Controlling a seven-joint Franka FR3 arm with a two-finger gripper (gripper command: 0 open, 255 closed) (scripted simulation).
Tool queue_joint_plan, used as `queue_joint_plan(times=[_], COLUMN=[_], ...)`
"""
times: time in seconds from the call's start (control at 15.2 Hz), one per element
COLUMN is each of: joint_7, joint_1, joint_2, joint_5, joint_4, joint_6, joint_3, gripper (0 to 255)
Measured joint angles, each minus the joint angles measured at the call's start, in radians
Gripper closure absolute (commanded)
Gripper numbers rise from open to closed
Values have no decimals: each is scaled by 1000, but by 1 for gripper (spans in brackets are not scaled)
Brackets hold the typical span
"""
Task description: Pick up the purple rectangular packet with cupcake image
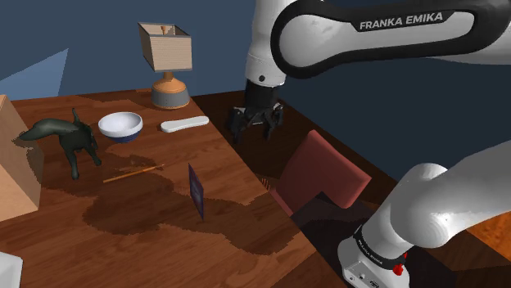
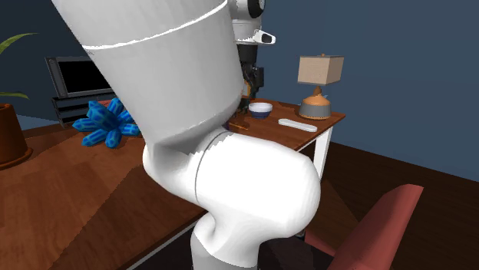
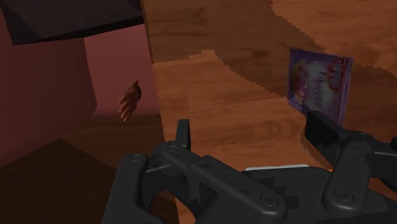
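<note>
**Wide-open black two-finger gripper (image 3: pixel 254 132), nothing held**

We hang near the brown wooden table's (image 1: pixel 229 254) edge, and we judge this the approach step. The purple rectangular packet (image 3: pixel 320 86) stands on edge on the table, well apart ahead. Next we must cross over it, line the fingers (image 3: pixel 327 130) across its thin faces and descend. Our white arm (image 1: pixel 270 33) reaches out, wrist pointing down.

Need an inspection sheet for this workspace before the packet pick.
Surface: wooden table, shadowed in the middle.
Job's things: purple packet standing on edge on the table, not held.
Clutter: dark dog figurine, white bowl, lamp, flat white piece, thin stick, box.
Grippers: gripper open, raised near the table's edge, apart from the packet.
Cables: nothing seen.
Surroundings: red chair beside the table; dark blue wall.
</note>
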Motion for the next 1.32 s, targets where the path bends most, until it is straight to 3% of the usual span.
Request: queue_joint_plan(times=[0.4, 0.79, 1.32], joint_7=[144, 328, 375], joint_1=[2, 40, 56], joint_2=[221, 466, 552], joint_5=[-82, -236, -296], joint_4=[116, 270, 256], joint_6=[104, 162, 246], joint_3=[114, 194, 194], gripper=[0, 0, 0])
